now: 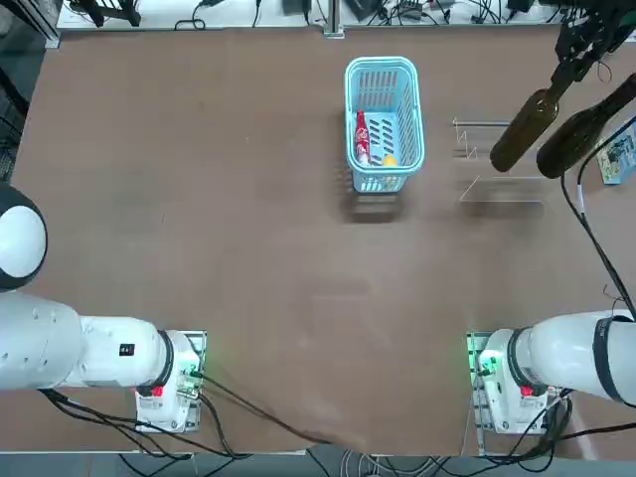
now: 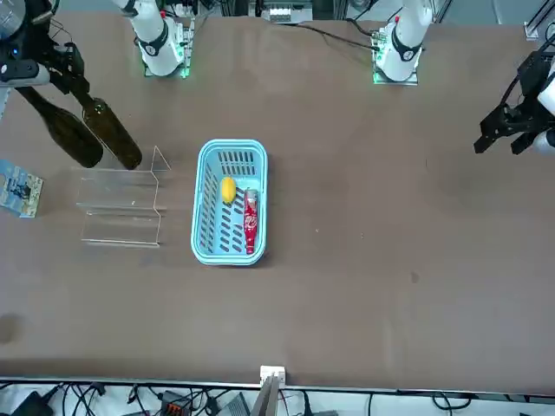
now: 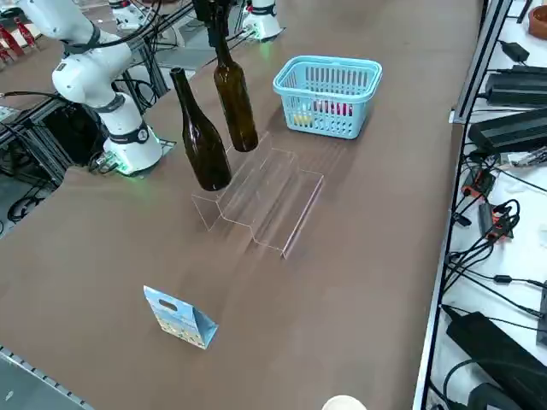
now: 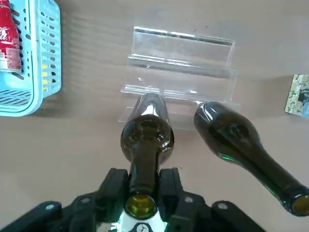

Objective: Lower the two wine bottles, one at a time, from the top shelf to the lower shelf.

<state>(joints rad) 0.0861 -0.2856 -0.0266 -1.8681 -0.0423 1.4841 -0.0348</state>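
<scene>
Two dark olive-brown wine bottles stand upright at the clear acrylic stand [image 1: 497, 189]. My right gripper [image 4: 142, 193] is shut on the neck of the bottle nearer the basket [image 3: 235, 102] [image 4: 147, 137] [image 1: 524, 129] [image 2: 113, 134]. Its base is at the far end of the top shelf [image 3: 248, 171]; I cannot tell whether it touches the plate. The other bottle [image 3: 201, 137] [image 4: 231, 133] [image 1: 581, 129] stands free on the same shelf's end nearer the table's right edge. The lower shelf [image 3: 275, 203] holds nothing.
A light-blue basket [image 1: 384, 70] [image 3: 329, 73] with a red can and a yellow item sits left of the stand. A small blue printed card [image 3: 179, 316] [image 1: 618, 149] stands near the table's right edge.
</scene>
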